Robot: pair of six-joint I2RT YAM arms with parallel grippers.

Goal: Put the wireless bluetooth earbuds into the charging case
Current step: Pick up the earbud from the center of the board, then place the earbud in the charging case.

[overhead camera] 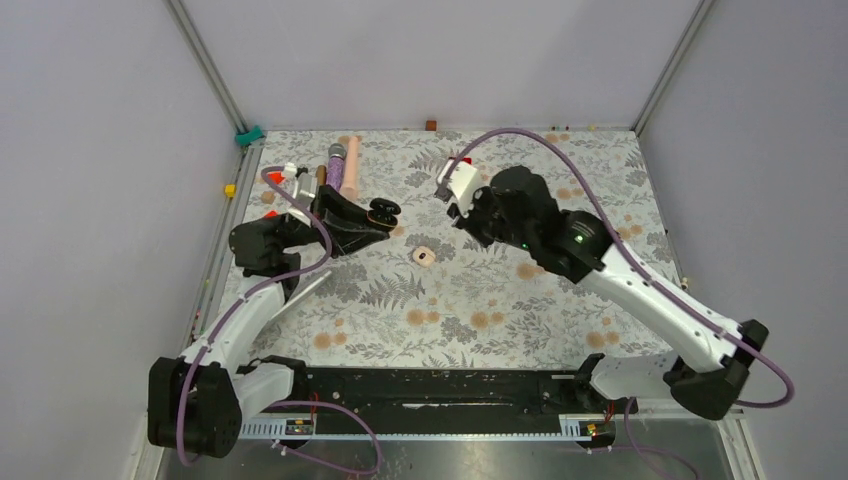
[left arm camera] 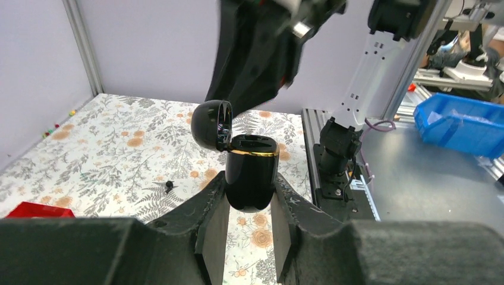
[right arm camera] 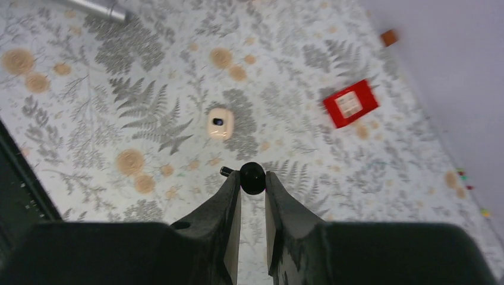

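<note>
The left gripper has its jaws squeezed tight on the black charging case. The case stands up straight in the air above the table. Its lid is flipped open to the left, so the top of the case is open. The right gripper has its jaws almost together and pinches one black earbud at the very tips, high over the flowery cloth. From above, the right arm sits to the right of the case with a small gap between them. From the left wrist it seems to hang right over the open top, so it is hard to say how near it is. A second black earbud lies on the table down to the left of the case. A small pale case lies in the middle of the table with lots of bare cloth around it. A red block lies farther back, nearer the wall.
</note>
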